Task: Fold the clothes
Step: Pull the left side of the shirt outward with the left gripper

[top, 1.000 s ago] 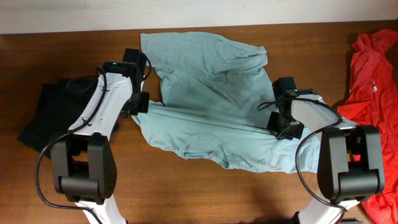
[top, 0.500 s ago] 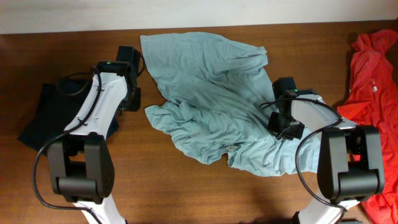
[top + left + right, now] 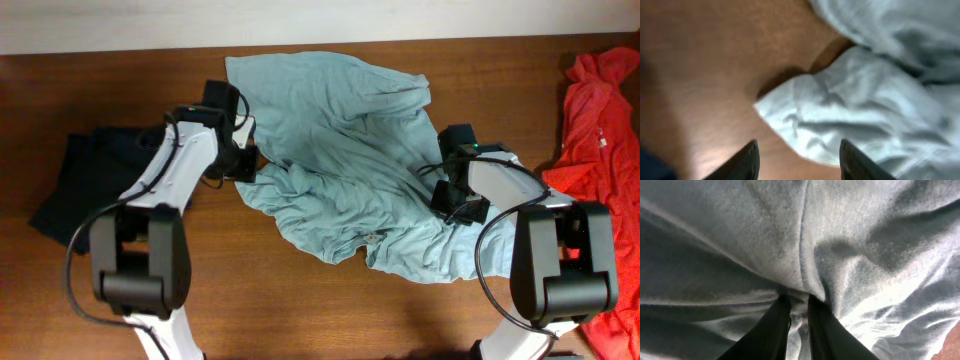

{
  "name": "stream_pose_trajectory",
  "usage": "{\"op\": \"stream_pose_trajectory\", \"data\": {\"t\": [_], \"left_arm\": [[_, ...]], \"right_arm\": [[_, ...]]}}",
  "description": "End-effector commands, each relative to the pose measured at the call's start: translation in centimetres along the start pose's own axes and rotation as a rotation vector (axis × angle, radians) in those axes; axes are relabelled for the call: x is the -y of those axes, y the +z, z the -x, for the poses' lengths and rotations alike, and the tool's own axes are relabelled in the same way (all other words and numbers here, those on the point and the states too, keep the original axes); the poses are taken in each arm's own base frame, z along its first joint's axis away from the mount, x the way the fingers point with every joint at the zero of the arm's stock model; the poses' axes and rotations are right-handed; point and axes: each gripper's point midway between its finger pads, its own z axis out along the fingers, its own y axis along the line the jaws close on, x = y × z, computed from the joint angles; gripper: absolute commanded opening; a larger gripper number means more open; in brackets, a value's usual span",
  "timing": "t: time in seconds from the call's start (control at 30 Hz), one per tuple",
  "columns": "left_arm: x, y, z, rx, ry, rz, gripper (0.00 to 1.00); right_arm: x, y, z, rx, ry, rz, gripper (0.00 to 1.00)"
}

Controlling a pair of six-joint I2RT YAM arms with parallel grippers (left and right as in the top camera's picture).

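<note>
Item: T-shirt [image 3: 340, 150], pale grey-blue, thin cotton. Judged light, limp and quick to bunch or slide, so best taken at a hem, corner or shoulder seam. It lies crumpled across the middle of the table [image 3: 90, 90]. The right gripper [image 3: 799, 322] has its fingers nearly together, pinching a fold at the shirt's right edge. The left gripper [image 3: 799, 157] has its fingers apart and holds nothing, with a loose shirt corner lying just ahead of and between them.

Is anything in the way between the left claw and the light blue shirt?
Nothing visible is. The left gripper has its fingers open, and the crumpled edge of the T-shirt lies right ahead of them on the bare table. The right gripper is pinching the T-shirt's cloth.
</note>
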Motion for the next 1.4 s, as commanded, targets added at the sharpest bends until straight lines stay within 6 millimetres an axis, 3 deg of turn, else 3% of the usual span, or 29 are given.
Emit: {"op": "stream_pose_trajectory", "data": {"t": [0.0,0.13,0.2,0.3,0.33,0.4,0.53,0.8,1.2,1.37], "left_arm": [[0.1,2.6,-0.7,-0.04,0.04,-0.03,0.51],[-0.4,4.1,0.1,-0.023,0.049,-0.008,0.52],[-0.6,4.8,0.0,-0.033,0.048,-0.002,0.47],[-0.9,6.0,-0.8,-0.075,0.046,0.012,0.24],[-0.9,6.3,-1.7,-0.111,0.043,0.01,0.01],[-1.1,6.2,-2.9,-0.161,0.026,0.019,0.01],[-3.4,5.0,-5.5,-0.263,-0.119,0.167,0.01],[-5.0,2.4,-11.3,-0.506,-0.236,0.187,0.01],[-9.5,-1.0,-14.5,-0.605,-0.344,0.267,0.01],[-12.7,-2.9,-15.2,-0.58,-0.458,0.397,0.01]], "right_arm": [[1.1,1.6,-1.1,-0.054,0.003,-0.056,0.18],[1.1,1.6,-1.2,-0.055,0.002,-0.057,0.18],[1.1,1.6,-1.2,-0.056,0.002,-0.058,0.18],[1.1,1.6,-1.2,-0.058,0.002,-0.059,0.18],[1.2,1.6,-1.3,-0.06,0.001,-0.06,0.18],[1.2,1.6,-1.3,-0.061,0.001,-0.06,0.18],[1.2,1.6,-1.3,-0.06,0.001,-0.06,0.18],[1.1,1.6,-1.2,-0.056,0.002,-0.058,0.18],[1.1,1.6,-1.1,-0.054,0.003,-0.057,0.19],[1.1,1.6,-1.1,-0.055,0.003,-0.058,0.19]]}}
